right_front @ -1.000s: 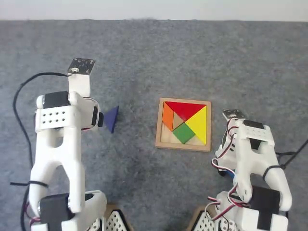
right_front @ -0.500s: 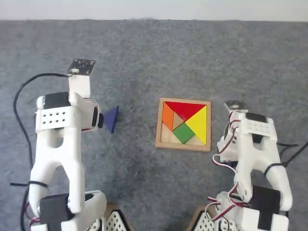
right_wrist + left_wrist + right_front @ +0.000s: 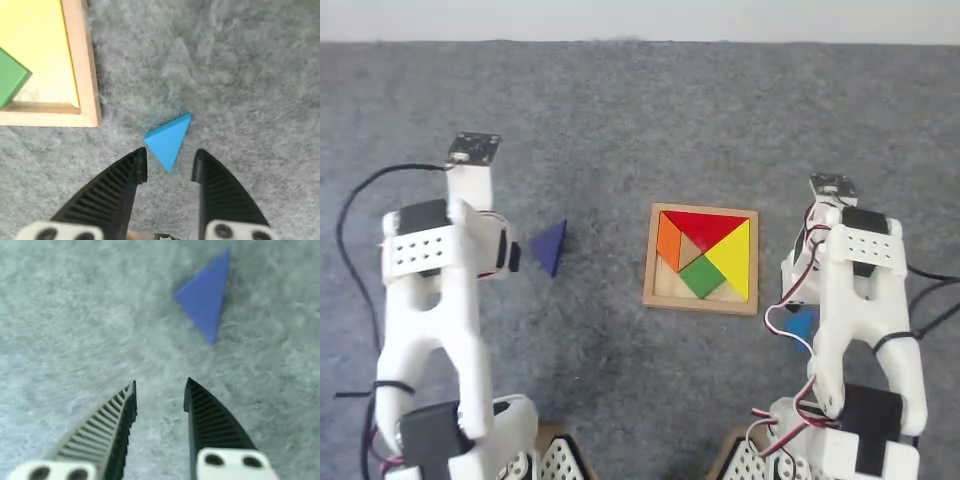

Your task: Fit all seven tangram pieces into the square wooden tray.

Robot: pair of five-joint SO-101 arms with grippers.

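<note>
Right gripper [image 3: 170,152] is hanging with jaws spread over light blue triangle [image 3: 167,139], whose point is poking in between the jaws. The piece is lying on the mat just beside the tray [image 3: 82,65] corner. Left gripper [image 3: 160,385] is also sitting spread, with dark blue triangle [image 3: 206,292] lying ahead and apart.

Bench [image 3: 620,120]: mottled grey. Tray [image 3: 700,307]: pale wood. Pieces: red triangle [image 3: 703,226], orange piece [image 3: 668,243], green square [image 3: 701,275], yellow triangle [image 3: 733,260], dark blue triangle [image 3: 551,247], light blue triangle [image 3: 167,139]. Left gripper [image 3: 160,389] and right gripper [image 3: 170,152]: black, ribbed, white bases.
</note>
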